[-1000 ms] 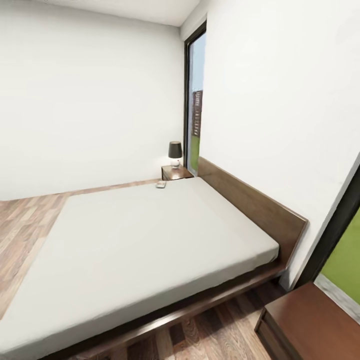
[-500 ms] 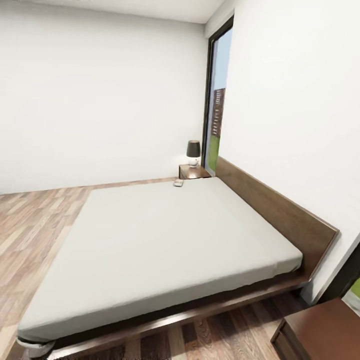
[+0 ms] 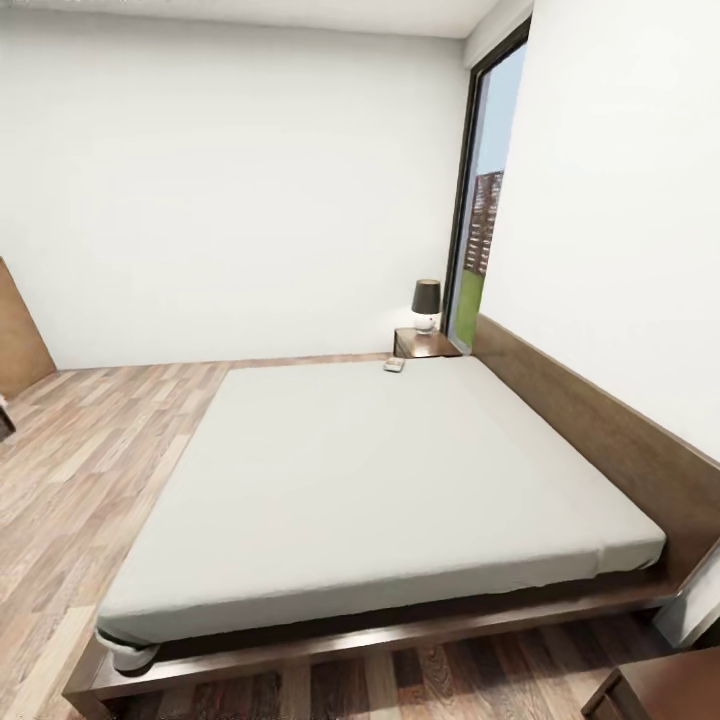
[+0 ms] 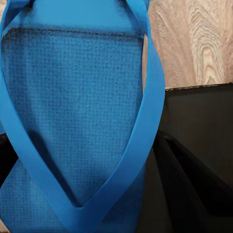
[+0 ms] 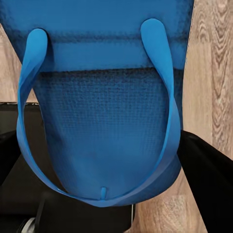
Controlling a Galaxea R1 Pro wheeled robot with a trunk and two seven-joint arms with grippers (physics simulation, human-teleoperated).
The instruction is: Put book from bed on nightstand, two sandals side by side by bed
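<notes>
Blue sandals (image 4: 73,111) seemingly at end effectors

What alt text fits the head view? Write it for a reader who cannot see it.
A large low bed with a bare pale mattress and dark wood frame spans a white-walled room with a wood-plank floor. At its far corner lies a small book, beside a dark nightstand with a lamp and a tall window.

Low bed (image 3: 400,480), small book (image 3: 394,365) at far corner, wood-plank floor (image 3: 90,450)
</notes>
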